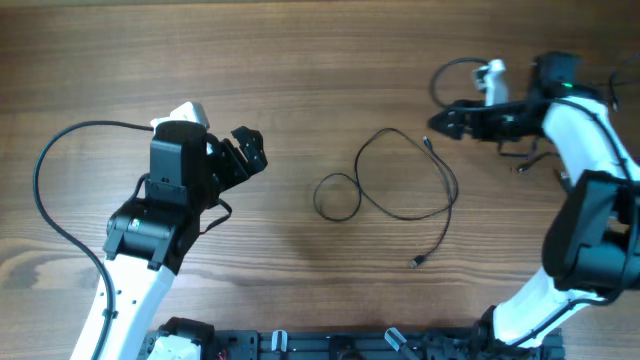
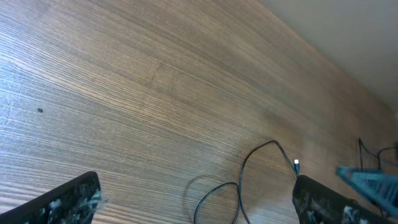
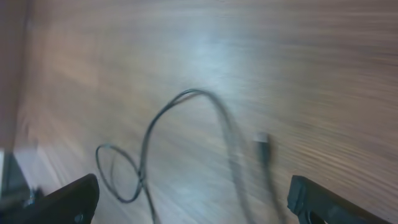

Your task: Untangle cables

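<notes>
A robot lab bench: wood-grain table (image 1: 300, 60); two mounted arms.

Overhead straight down; both wrist views low, oblique, sharing the cable (image 1: 385, 131).

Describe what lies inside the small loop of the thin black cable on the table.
Inside the small loop of the cable, only bare wooden table shows. Nothing covers that spot, so nothing is hidden.
</notes>
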